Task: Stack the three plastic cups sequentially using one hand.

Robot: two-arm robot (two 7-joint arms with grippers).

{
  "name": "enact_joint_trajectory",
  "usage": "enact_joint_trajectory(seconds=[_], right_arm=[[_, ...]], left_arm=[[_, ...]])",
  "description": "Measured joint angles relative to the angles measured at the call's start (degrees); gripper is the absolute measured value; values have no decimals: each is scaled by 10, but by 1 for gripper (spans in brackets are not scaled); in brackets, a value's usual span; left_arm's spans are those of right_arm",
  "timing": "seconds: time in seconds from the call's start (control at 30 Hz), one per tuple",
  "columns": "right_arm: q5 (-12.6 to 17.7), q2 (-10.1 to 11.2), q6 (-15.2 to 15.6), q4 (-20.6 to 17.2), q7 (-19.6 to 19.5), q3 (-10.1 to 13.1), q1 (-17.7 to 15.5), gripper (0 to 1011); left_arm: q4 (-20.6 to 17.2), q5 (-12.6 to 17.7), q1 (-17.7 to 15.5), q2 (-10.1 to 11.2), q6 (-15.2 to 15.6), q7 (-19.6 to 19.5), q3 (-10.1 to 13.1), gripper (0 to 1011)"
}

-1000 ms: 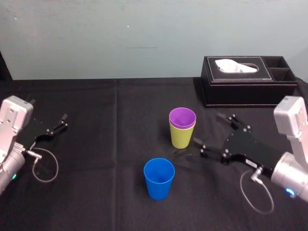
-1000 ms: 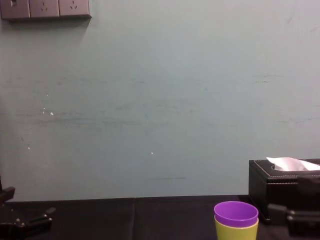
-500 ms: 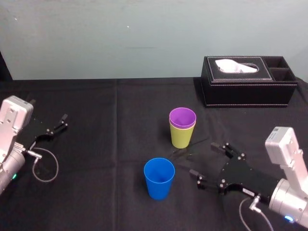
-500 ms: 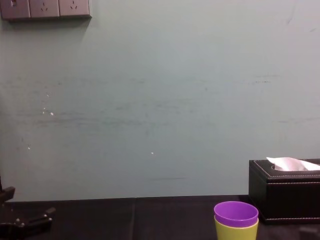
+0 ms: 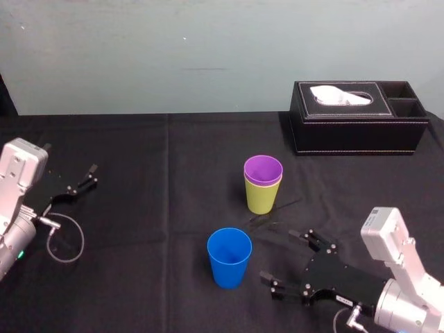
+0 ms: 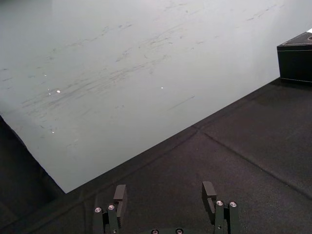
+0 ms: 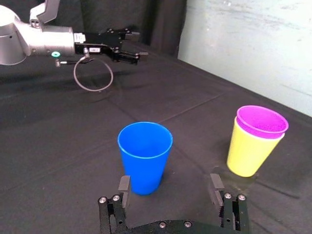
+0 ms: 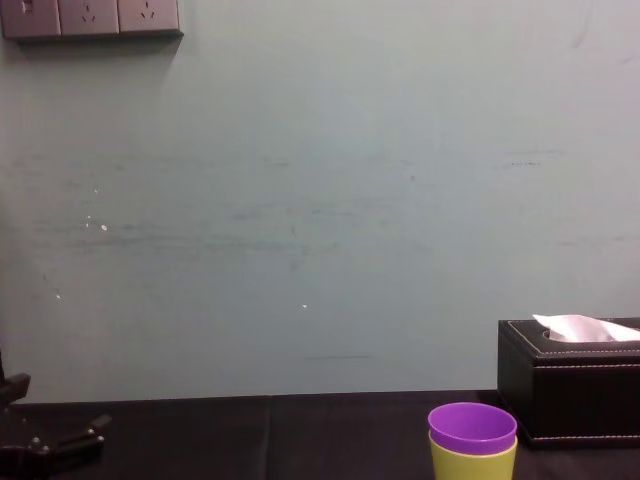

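Observation:
A purple cup (image 5: 263, 168) sits nested inside a yellow-green cup (image 5: 261, 198) at the middle of the black table; the pair also shows in the right wrist view, purple cup (image 7: 262, 122) in yellow-green cup (image 7: 247, 155), and in the chest view, purple cup (image 8: 472, 427) in yellow-green cup (image 8: 472, 463). A blue cup (image 5: 229, 257) stands alone, upright, nearer the front. My right gripper (image 5: 282, 257) hovers low just right of it, open, empty, with the blue cup (image 7: 145, 156) a little ahead of its fingers (image 7: 124, 186). At the left edge my left gripper (image 5: 86, 179) is parked, open.
A black tissue box (image 5: 357, 116) stands at the back right and appears in the chest view as the tissue box (image 8: 568, 388). Black cloth (image 5: 152, 229) covers the table. A cable loop (image 5: 66, 239) hangs by the left arm. A pale wall runs behind the table.
My right gripper has drawn back from beside the yellow-green cup toward the front, ending next to the blue cup, still open. The cups and the left arm have not moved.

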Motion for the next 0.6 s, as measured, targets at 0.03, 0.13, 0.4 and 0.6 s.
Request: enact_joint_trajectory(seconds=[0.03, 0.13, 0.4, 0.6], right_arm=[[-1, 0, 0, 1, 0, -1, 0, 1004], [-3, -3, 0, 4, 2, -7, 3, 1004], [-8, -9, 4, 12, 3, -19, 13, 1004], [-11, -14, 8, 17, 4, -27, 22, 1004]], left_arm=[[0, 0, 0, 0, 0, 0, 0, 1010], [0, 0, 0, 0, 0, 0, 0, 1010], [0, 0, 0, 0, 0, 0, 0, 1010], [0, 0, 0, 0, 0, 0, 0, 1010]])
